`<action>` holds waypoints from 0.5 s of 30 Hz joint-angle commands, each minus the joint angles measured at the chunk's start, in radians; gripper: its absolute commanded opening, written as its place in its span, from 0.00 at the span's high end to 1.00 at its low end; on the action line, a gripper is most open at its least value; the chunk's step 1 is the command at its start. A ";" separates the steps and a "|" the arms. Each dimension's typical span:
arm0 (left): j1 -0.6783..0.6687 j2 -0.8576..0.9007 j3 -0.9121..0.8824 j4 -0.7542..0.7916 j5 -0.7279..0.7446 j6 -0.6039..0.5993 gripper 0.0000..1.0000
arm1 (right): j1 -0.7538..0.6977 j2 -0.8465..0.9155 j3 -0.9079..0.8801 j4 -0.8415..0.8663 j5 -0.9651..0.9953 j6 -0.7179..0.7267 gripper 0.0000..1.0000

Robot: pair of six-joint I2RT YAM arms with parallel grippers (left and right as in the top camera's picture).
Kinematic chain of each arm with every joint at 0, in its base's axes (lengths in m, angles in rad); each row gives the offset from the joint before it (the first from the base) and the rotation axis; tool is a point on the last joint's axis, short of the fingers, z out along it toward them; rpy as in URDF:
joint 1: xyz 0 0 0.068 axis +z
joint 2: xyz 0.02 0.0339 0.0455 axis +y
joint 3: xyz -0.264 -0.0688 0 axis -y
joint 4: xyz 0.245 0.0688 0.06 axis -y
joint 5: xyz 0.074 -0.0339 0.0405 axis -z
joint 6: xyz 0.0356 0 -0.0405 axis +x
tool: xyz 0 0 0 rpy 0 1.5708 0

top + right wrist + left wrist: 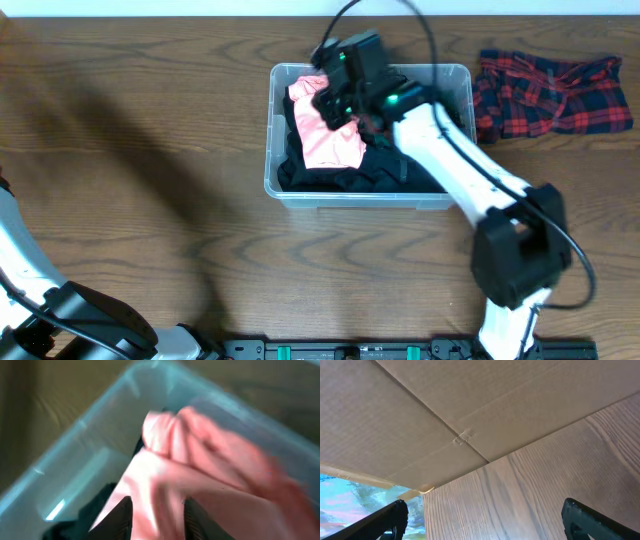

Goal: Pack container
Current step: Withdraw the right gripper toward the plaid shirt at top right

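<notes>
The container (350, 202) stands on the table (150, 120), near its middle and a little towards the far edge, with its long side across the view. It is already rather full: black clothes (385, 172) lie at the bottom and a pink garment (338, 142) is heaped on top at the left end. A red and dark blue plaid cloth (550, 95) lies on the table just beside its right wall, not yet packed.

The right gripper (157, 515) reaches into the container. Its fingers stand narrow above the pink garment and do not seem to pinch the cloth, although the wrist picture is blurred. The left gripper (485, 512) is wide open, holds nothing and is well apart from the container, at the near left of the table.

I judge that the container is light, and its thin clear walls probably bend under pressure. The plastic looks smooth, so fingers could slip on a flat wall. The rolled rim is the better place to take hold. The clothes are soft and limp, so a bunched fold gives the best hold. Pulling at the clothes could also drag or tip the light container.
</notes>
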 commanded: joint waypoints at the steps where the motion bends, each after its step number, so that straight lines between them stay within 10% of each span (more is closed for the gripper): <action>1: 0.003 -0.011 -0.012 0.000 -0.015 -0.006 0.02 | 0.014 0.113 0.008 -0.038 -0.001 -0.112 0.70; 15: 0.003 -0.011 -0.012 0.000 -0.015 -0.006 0.02 | -0.063 0.167 0.083 -0.114 -0.002 -0.123 0.65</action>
